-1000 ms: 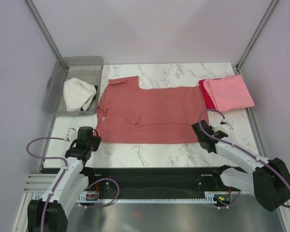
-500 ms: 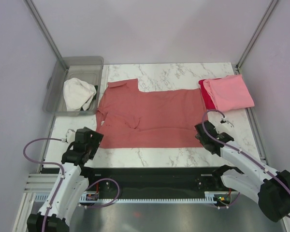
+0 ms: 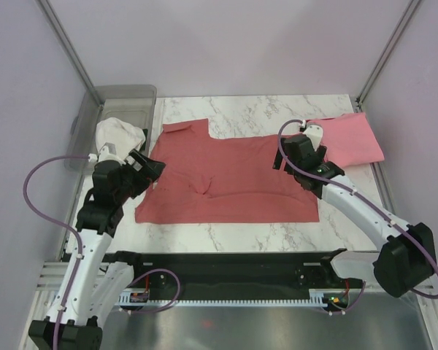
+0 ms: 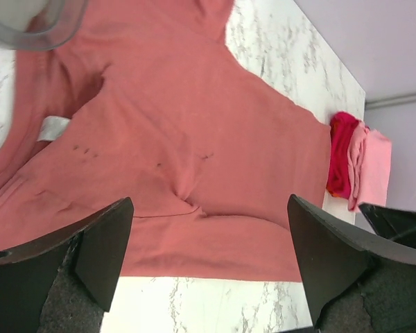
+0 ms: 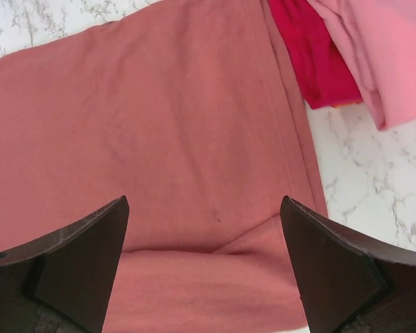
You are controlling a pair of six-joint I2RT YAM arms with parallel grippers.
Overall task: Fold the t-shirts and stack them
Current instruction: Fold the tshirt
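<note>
Salmon-red shirt (image 3: 226,182) part-folded beneath your left gripper (image 3: 152,169) and right gripper (image 3: 290,155), both wide, empty. Pink shirt (image 3: 354,138) seemingly folded over bright red shirt (image 5: 319,59) beside right gripper. Folds, stacking left.

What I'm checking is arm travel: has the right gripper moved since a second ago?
Yes. The right gripper has moved toward the far side of the table: it was nearer than the light pink t-shirt, now level with it.

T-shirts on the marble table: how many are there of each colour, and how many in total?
Salmon-red t-shirt: 1
Light pink t-shirt: 1
Bright red t-shirt: 1
Total: 3
</note>
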